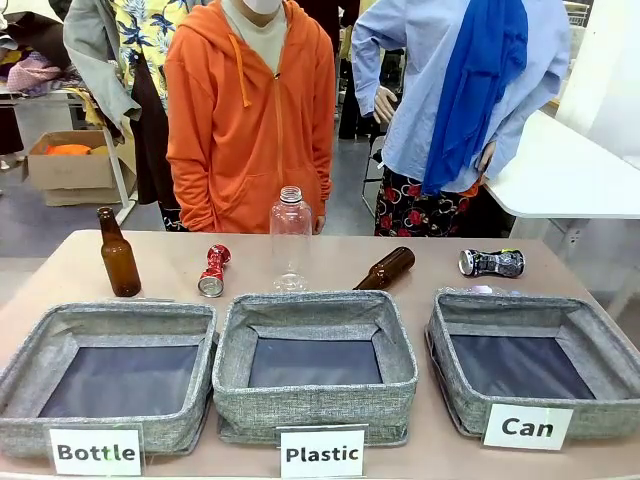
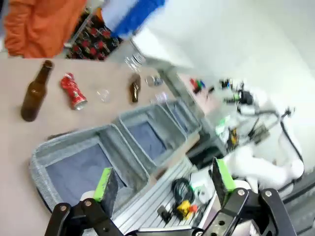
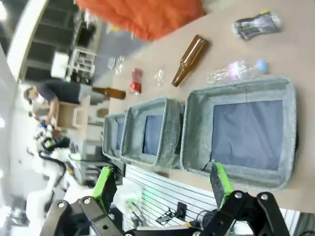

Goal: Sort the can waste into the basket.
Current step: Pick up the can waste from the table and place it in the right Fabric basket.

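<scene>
The red crushed can (image 1: 213,270) lies left of centre on the table, between an upright brown bottle and a clear bottle. At the far right lies the dark can (image 1: 492,263), just behind the grey basket (image 1: 462,400) labelled "Can". That basket holds nothing. In the right wrist view my right gripper (image 3: 162,182) hangs open over the table's near edge, with the Can basket (image 3: 194,128) ahead and the dark can (image 3: 256,23) beyond it. In the left wrist view my left gripper (image 2: 164,179) is open short of the nearest basket, far from the red can (image 2: 74,91).
The grey "Bottle" basket (image 1: 30,365) and "Plastic" basket (image 1: 230,350) stand left of the Can basket. One brown bottle (image 1: 118,255) stands, another (image 1: 385,268) lies. A clear bottle (image 1: 290,238) stands mid-table, and a crumpled clear bottle (image 3: 236,70) lies behind the Can basket. A person in orange (image 1: 250,110) stands at the far side.
</scene>
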{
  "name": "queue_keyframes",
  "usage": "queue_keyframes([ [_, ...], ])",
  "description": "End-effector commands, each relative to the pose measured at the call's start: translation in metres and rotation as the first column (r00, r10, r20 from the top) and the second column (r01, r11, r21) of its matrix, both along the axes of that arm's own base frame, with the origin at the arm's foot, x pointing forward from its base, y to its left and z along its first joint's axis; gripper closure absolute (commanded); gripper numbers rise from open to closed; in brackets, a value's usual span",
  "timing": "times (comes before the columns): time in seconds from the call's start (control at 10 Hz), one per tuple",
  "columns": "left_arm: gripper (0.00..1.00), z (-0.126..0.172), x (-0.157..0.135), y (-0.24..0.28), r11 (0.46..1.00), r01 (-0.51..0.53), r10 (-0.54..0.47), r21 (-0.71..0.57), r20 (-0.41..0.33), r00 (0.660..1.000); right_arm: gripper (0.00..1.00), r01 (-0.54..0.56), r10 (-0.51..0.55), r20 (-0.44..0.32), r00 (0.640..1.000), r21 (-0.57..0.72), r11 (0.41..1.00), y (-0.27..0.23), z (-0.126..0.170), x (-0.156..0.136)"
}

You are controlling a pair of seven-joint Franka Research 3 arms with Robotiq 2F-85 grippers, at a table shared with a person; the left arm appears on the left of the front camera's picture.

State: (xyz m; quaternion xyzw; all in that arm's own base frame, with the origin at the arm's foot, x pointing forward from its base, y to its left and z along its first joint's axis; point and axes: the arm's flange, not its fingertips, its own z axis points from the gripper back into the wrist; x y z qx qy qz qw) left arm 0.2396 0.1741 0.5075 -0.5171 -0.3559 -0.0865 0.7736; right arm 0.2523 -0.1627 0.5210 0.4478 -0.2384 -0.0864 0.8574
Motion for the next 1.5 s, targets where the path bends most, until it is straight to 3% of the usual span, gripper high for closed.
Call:
queue_keyframes([
  [0.0,0.0,-0.049,-0.014,-0.042,0.994,-0.074,0.072,-0.076,-0.025,0.997,0.0,0.051,-0.05,-0.006,0.999,0.116,0.992,-0.004,-0.044,-0.006],
  [0.2,0.0,-0.062,-0.011,-0.045,0.979,-0.175,0.165,-0.099,-0.109,0.98,0.0,0.127,-0.127,-0.012,0.992,0.179,0.976,-0.024,-0.057,-0.012],
  [0.3,0.0,-0.06,-0.007,-0.048,0.97,-0.225,0.213,-0.089,-0.127,0.969,0.0,0.216,-0.218,-0.004,0.976,0.172,0.961,-0.029,-0.06,-0.016],
  [0.4,0.0,-0.028,0.012,0.022,0.986,-0.138,0.129,-0.096,-0.1,0.987,0.0,0.123,-0.117,-0.05,0.992,0.145,0.982,-0.043,-0.039,-0.002],
  [0.9,0.0,-0.028,0.012,0.022,0.986,-0.138,0.129,-0.096,-0.1,0.987,0.0,0.123,-0.117,-0.05,0.992,0.145,0.982,-0.043,-0.039,-0.002],
  [1.0,0.0,-0.028,0.012,0.022,0.986,-0.138,0.129,-0.096,-0.1,0.987,0.0,0.133,-0.122,-0.086,0.989,0.136,0.982,-0.037,-0.041,-0.002],
  [1.2,0.0,-0.028,0.012,0.022,0.986,-0.138,0.129,-0.096,-0.1,0.987,0.0,0.075,-0.103,-0.112,0.988,-0.231,0.97,0.014,-0.004,0.051],
  [1.4,0.0,-0.028,0.012,0.022,0.986,-0.138,0.129,-0.096,-0.1,0.987,0.0,-0.009,-0.059,-0.144,0.988,-0.432,0.902,0.055,0.016,0.103],
])
